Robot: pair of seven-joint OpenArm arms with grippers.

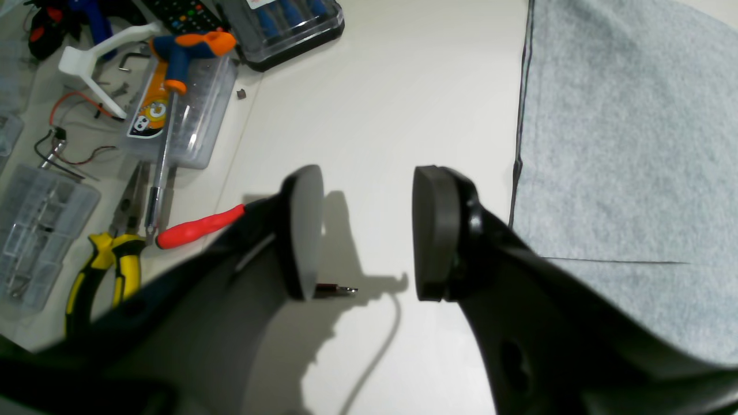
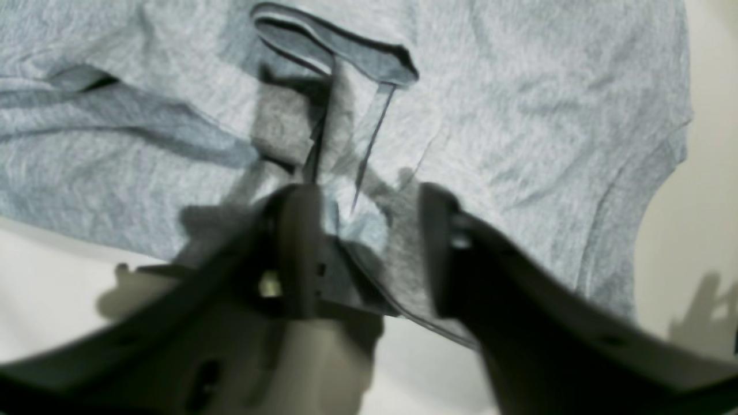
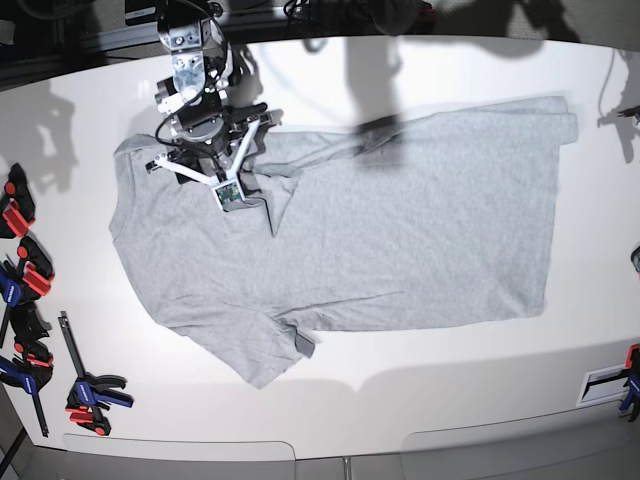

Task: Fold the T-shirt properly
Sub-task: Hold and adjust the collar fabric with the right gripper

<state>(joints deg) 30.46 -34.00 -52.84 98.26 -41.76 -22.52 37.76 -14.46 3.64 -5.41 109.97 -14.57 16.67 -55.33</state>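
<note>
in your right wrist view the right gripper (image 2: pixel 363 242) fills the lower half of the frame, its two dark fingers (image 2: pixel 444 248) standing apart with a strip of grey cloth lying between them; the picture is blurred, and you can't tell whether either finger presses that cloth, so call it released, not clenched. past the fingers, in the upper middle of that frame, the t-shirt (image 2: pixel 519 115) shows the opening of a folded-in sleeve, and the collar edge curves down the right edge over the pale table (image 2: pixel 709 173).

in your left wrist view the left gripper (image 1: pixel 366 230) hangs over bare table (image 1: pixel 375 86) with its pads (image 1: pixel 432 230) well apart and nothing between them. the shirt's straight edge runs down the right side of that frame, just beside the right-hand pad. in the upper left lie tools: a red-handled screwdriver (image 1: pixel 202 226), yellow-handled pliers (image 1: pixel 106 265), an orange-and-blue driver (image 1: pixel 190 49) on a clear plastic box (image 1: pixel 190 115), and a dark case (image 1: pixel 288 29) at the top edge.

in the base view the shirt lies spread flat across the middle of the table, plain side up, collar to the left, hem to the right. the right arm stands over the folded-in sleeve in the upper left of the frame. clamps (image 3: pixel 90 395) lie along the left edge.
</note>
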